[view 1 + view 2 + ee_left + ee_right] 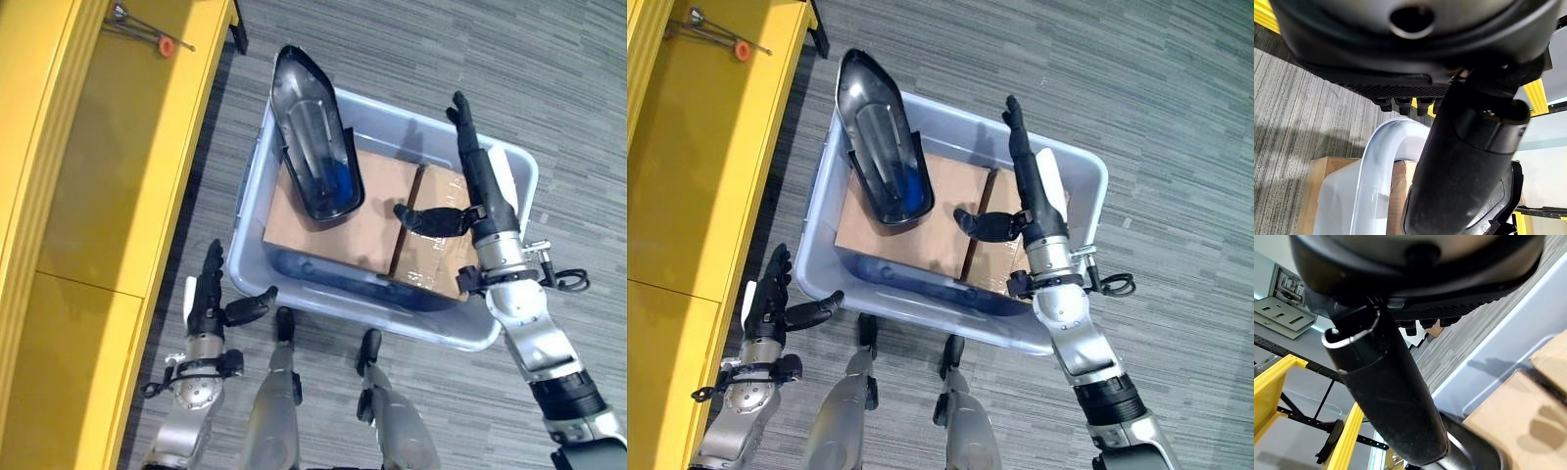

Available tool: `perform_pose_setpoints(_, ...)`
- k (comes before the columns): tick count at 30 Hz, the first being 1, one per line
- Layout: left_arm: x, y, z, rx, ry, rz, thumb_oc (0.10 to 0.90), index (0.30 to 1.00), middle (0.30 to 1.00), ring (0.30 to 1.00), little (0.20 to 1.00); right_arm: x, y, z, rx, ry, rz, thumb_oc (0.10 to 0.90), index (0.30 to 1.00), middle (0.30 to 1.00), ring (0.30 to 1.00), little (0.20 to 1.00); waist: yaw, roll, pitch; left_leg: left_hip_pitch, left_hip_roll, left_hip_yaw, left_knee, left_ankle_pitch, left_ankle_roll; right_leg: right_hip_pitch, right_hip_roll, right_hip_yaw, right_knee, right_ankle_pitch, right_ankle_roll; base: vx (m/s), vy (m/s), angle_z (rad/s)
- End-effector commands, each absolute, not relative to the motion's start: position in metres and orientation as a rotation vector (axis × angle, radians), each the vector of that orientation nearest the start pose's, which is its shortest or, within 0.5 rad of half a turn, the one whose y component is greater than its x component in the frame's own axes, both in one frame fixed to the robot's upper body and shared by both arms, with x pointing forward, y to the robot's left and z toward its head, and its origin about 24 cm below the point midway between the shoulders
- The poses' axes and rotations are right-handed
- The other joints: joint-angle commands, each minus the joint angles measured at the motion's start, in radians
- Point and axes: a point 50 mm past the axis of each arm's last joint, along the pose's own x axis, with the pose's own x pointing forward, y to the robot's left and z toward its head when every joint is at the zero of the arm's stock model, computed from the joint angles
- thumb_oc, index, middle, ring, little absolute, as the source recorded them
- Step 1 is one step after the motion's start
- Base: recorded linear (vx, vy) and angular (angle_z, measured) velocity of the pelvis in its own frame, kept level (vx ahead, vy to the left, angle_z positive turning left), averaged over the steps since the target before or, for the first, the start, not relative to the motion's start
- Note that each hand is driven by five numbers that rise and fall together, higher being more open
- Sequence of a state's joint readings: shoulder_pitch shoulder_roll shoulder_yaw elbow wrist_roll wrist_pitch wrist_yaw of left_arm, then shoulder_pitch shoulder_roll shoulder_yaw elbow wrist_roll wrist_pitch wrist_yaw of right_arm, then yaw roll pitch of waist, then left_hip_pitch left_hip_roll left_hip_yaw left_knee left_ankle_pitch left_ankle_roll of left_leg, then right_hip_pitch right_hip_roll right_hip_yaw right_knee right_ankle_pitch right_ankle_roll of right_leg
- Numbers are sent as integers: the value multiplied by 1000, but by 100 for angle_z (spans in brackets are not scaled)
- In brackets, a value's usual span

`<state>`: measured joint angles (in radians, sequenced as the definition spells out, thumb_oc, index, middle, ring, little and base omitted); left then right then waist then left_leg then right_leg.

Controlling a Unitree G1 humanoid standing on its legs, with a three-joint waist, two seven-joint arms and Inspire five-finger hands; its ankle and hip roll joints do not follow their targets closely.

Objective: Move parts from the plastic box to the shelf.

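- A pale blue-grey plastic box is seen from above, standing on grey striped carpet.
- Two brown cardboard boxes are laid side by side in the plastic box, with a dark seam between them.
- One part is found in the box: a long, glossy black shell, pointed at one end, with a blue patch on its inner face. It is leaned against the box's far left corner, its pointed tip raised above the rim and its broad end resting on the cardboard.
- A yellow shelf is placed along the left side of the scene, just beside the box. A thin metal tool with a small orange tip is seen lying on its far end.
- The right hand is held over the right half of the box, above the cardboard. Its fingers are stretched straight toward the far wall and its thumb is spread out toward the part, from which it is kept apart. Nothing is grasped.
- The left hand is held low over the carpet, between the shelf and the box's near left corner. Its fingers are straight and its thumb is pointed toward the box wall. Nothing is grasped.
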<state>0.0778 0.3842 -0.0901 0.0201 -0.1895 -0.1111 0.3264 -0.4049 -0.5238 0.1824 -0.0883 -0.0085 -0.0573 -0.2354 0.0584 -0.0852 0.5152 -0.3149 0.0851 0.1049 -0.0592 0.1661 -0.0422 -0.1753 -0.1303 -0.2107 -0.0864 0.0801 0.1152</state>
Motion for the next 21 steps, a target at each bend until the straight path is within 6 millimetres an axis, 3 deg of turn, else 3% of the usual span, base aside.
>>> perform_pose_setpoints(1, 234, 223, 75, 191, -206, 289, 900, 1000, 1000, 1000, 1000, 299, -170, 235, -414, -789, -51, 900, 1000, 1000, 1000, 1000, 0, -14, -27, 59, 107, 4, 14, -30, -61, -12, -77, -20, 18, 27, 23, -4, -6, 9)
perform_pose_setpoints(16, 236, 224, 75, 158, -200, 288, 900, 1000, 1000, 1000, 1000, 325, -155, 265, -213, -770, 14, 900, 1000, 1000, 1000, 1000, 21, -17, 5, 26, 101, 1, 3, -24, -60, -42, -84, -27, 10, 40, 25, 1, -1, 1)
perform_pose_setpoints(21, 239, 224, 77, 131, -197, 289, 900, 1000, 1000, 1000, 1000, 341, -149, 272, -54, -695, 83, 900, 1000, 1000, 1000, 1000, 28, -23, 5, -6, 94, -6, 9, -28, -57, -66, -86, -30, 15, 38, 24, 31, -7, 6)
